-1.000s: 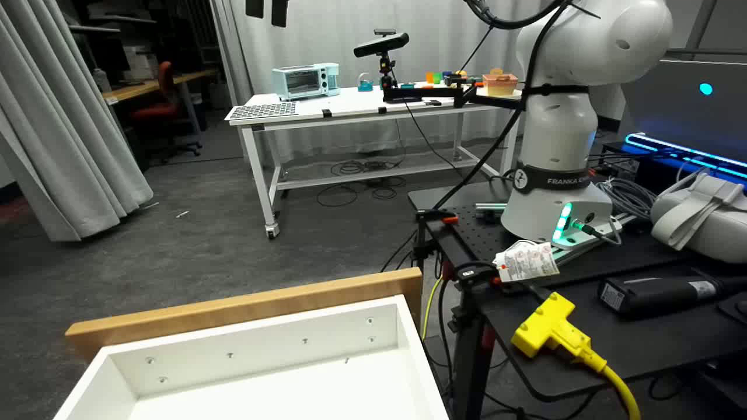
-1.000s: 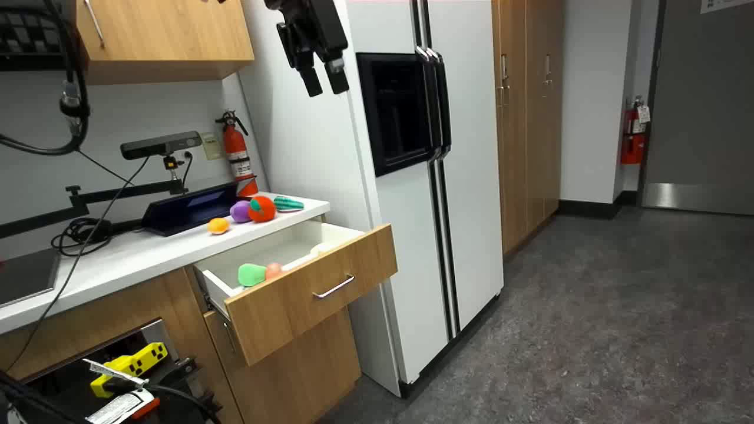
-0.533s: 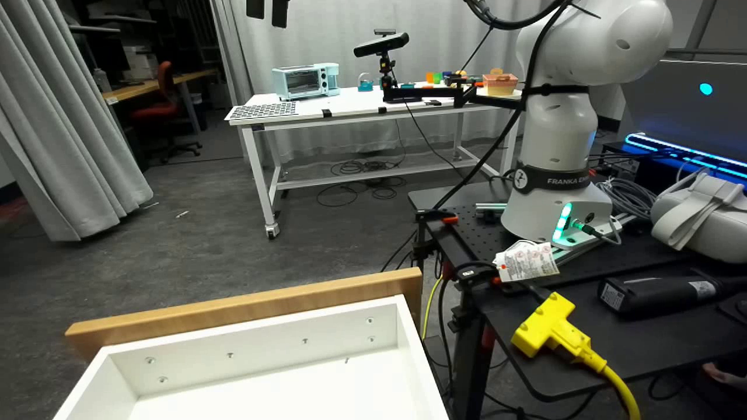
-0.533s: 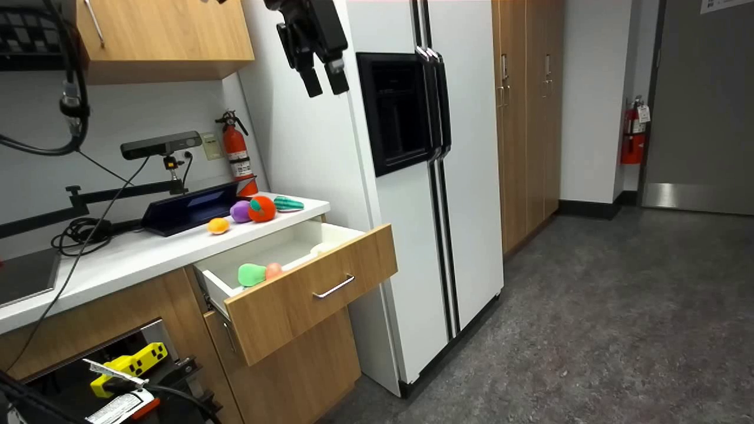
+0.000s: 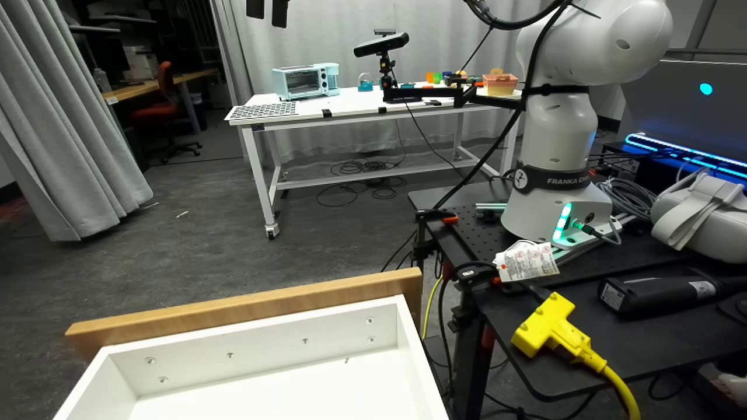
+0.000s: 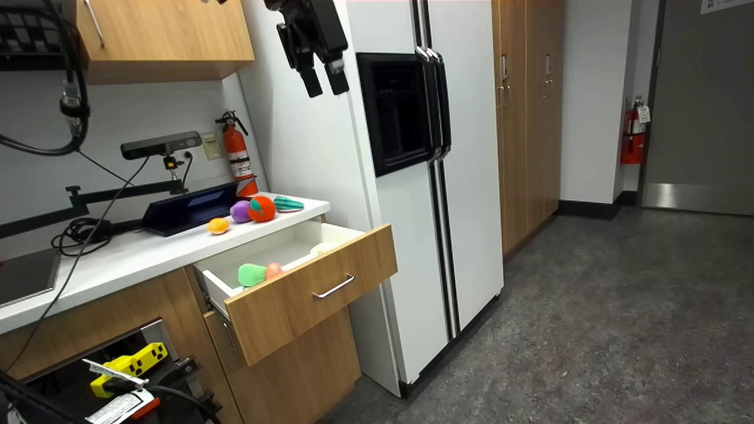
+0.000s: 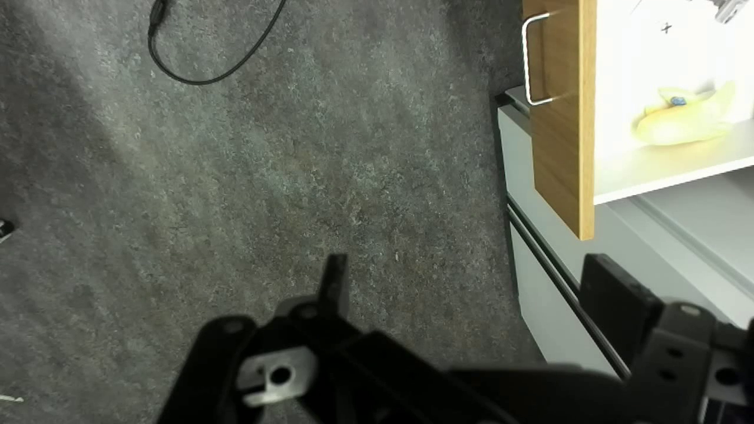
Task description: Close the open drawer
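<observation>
The drawer stands pulled out. Its white inside and tan wooden front [image 5: 245, 306] show in an exterior view. In an exterior view, its front [image 6: 312, 300] carries a metal handle [image 6: 334, 287], and a green toy [image 6: 251, 274] and a pinkish toy [image 6: 273, 271] lie inside. In the wrist view the drawer front [image 7: 559, 129] is at the upper right, with a yellow toy [image 7: 683, 123] inside. My gripper [image 7: 469, 265] is open and empty, its jaws wide apart. It hangs above and clear of the drawer in both exterior views [image 6: 326, 88] [image 5: 267, 16].
A white counter [image 6: 165, 250] behind the drawer holds toys and a dark laptop-like object [image 6: 188, 206]. A tall white refrigerator [image 6: 471, 206] stands beside the drawer. The robot's black table [image 5: 583, 350], with a yellow power block [image 5: 543, 326], is on the drawer's other side.
The arm, gripper and drawer have not visibly moved. A small pale shape has come into view at the lower right edge of an exterior view.
</observation>
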`<move>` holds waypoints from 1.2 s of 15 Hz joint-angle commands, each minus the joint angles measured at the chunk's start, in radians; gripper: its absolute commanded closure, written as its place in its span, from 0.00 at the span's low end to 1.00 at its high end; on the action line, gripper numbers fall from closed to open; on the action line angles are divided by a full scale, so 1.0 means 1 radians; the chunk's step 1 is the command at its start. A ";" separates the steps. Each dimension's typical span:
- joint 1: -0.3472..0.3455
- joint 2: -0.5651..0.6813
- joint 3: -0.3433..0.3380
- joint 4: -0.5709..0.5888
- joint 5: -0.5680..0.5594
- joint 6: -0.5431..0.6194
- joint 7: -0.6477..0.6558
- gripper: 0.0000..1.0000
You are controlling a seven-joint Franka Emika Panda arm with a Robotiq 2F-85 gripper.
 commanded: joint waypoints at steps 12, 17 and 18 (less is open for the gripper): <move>-0.003 0.001 0.002 0.002 0.001 -0.002 -0.001 0.00; -0.001 0.009 -0.001 -0.014 0.002 0.013 -0.011 0.00; 0.001 0.015 -0.003 -0.022 0.005 0.017 -0.017 0.00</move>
